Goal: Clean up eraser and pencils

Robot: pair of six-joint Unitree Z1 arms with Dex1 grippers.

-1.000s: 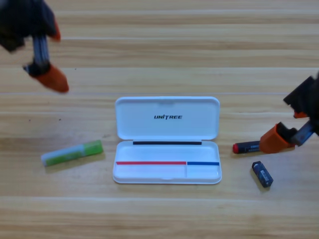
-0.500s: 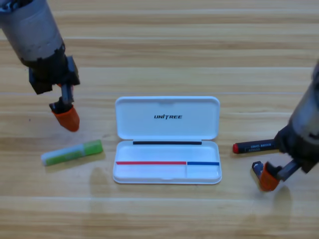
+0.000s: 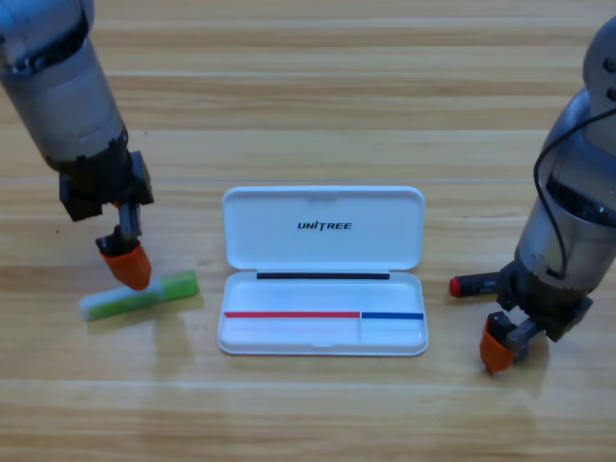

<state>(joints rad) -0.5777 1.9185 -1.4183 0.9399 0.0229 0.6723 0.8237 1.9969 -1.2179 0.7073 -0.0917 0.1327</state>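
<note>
The white case (image 3: 322, 271) lay open in the middle of the table (image 3: 318, 87), its tray bare. The left gripper (image 3: 126, 265) pointed down right over the green pencil (image 3: 141, 295), its orange tip at the stick's upper edge, about mid-length; I couldn't tell how wide its jaws stood or whether they had hold of anything. That pencil looked a light, stiff plastic stick, smooth and liable to roll, so I'd have pinched it across the middle.

The right gripper (image 3: 499, 348) was low at the case's right. The black pencil (image 3: 474, 285) showed only its red end, the rest under the arm. The eraser was hidden beneath that gripper, if it was there at all, and I couldn't read those jaws either. Small and grippy, I judged; take it by its long sides.
</note>
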